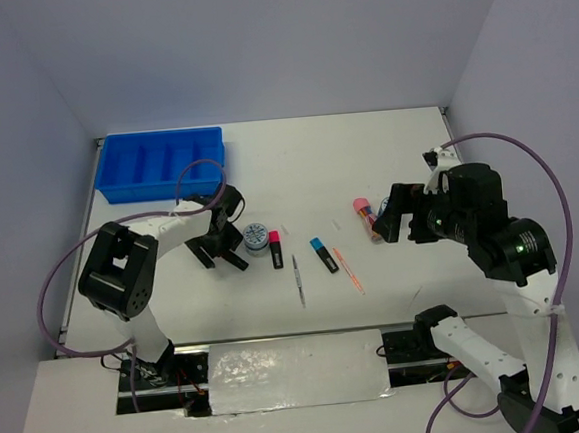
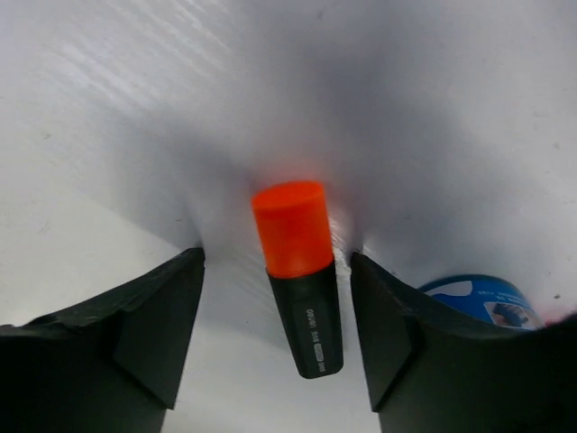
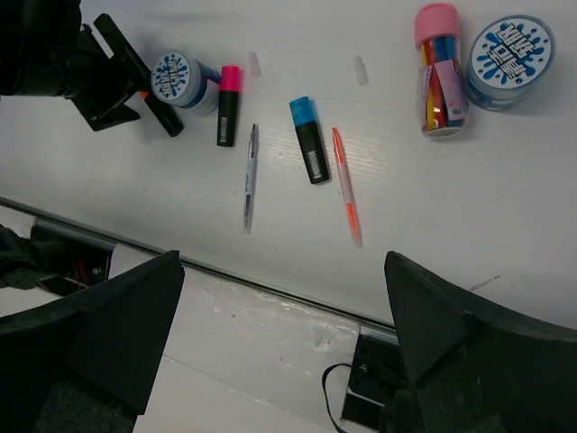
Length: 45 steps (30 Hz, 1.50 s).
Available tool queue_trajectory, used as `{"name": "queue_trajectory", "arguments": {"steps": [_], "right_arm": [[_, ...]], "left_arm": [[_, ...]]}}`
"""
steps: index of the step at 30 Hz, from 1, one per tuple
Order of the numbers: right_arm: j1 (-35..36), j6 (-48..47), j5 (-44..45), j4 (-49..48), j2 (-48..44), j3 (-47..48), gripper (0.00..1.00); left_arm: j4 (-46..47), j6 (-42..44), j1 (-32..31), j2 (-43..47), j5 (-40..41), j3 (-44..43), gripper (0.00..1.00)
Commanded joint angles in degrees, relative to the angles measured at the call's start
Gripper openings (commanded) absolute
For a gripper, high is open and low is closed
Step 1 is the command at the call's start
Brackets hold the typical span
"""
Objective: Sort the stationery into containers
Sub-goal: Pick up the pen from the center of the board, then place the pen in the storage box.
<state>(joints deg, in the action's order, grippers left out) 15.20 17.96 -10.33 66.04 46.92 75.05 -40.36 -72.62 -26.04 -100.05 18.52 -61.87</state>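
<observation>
My left gripper (image 1: 220,254) is open and low over the table, its jaws either side of the orange-capped black highlighter (image 2: 297,271) without touching it. A blue-white tub (image 1: 255,237) lies just right of it and shows in the left wrist view (image 2: 482,300). To the right lie the pink-capped highlighter (image 1: 275,249), silver pen (image 1: 297,279), blue-capped highlighter (image 1: 324,255), orange pen (image 1: 349,269) and pink-capped tube (image 1: 366,217). A second tub (image 3: 509,50) sits beside the tube (image 3: 437,68). My right gripper (image 3: 284,298) is open, empty and raised. The blue tray (image 1: 162,163) stands at the far left.
The left gripper (image 3: 126,86) also shows in the right wrist view, next to the first tub (image 3: 176,77). The table's near edge with a metal rail (image 1: 296,361) runs between the arm bases. Grey walls close in the table on three sides.
</observation>
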Motion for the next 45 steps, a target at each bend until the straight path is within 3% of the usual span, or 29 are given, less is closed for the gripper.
{"name": "queue_trajectory", "arguments": {"steps": [1,3,6,7,9,14,21,25,29,34,37,41,45], "right_arm": [[0.88,-0.99,-0.31,-3.11,0.72,1.15,1.00],[1.06,-0.99,-0.31,-3.29,1.16,1.42,1.00],[1.23,-1.08,-0.39,-3.37,1.86,2.30,1.00],[1.32,-1.17,-0.40,-3.37,2.04,2.73,1.00],[1.41,-1.26,-0.40,-3.37,2.21,3.17,1.00],[1.50,-1.26,-1.01,-4.07,2.22,3.53,1.00],[1.58,-0.99,-2.15,-5.31,2.92,3.88,1.00],[1.50,-0.91,-3.11,-6.36,3.36,2.74,1.00],[1.50,-0.47,-4.61,-6.71,3.01,2.39,1.00],[1.58,0.68,-8.83,-7.15,2.04,-0.51,1.00],[1.59,0.50,-7.78,-6.46,1.51,-1.13,1.00],[1.67,0.50,-7.43,-4.96,1.51,-0.08,1.00],[1.59,0.68,-6.72,-4.52,1.60,0.63,1.00]], "left_arm": [[1.68,-1.38,-0.24,-1.55,-0.77,0.86,0.76],[2.83,-1.56,-0.24,-1.46,-1.12,2.18,0.70],[4.41,-1.03,-0.24,0.11,-1.74,4.64,0.48],[4.76,-0.60,-0.24,0.90,-1.65,5.95,0.30],[5.20,3.17,-0.24,3.89,-0.95,6.41,0.16],[9.86,27.38,0.11,8.63,0.46,1.50,0.01],[16.44,50.45,6.51,14.54,-2.87,-9.38,0.00],[19.27,63.62,10.13,5.61,-8.57,-21.34,0.00],[14.62,66.91,14.26,-6.36,-16.41,-40.20,0.00],[13.47,68.75,15.93,-18.15,-15.28,-54.03,0.00],[13.90,69.54,16.02,-22.29,-14.13,-57.22,0.01],[16.62,67.97,16.99,-24.40,-15.96,-57.14,0.17],[19.08,65.86,16.99,-24.67,-11.77,-54.24,0.39]]}}
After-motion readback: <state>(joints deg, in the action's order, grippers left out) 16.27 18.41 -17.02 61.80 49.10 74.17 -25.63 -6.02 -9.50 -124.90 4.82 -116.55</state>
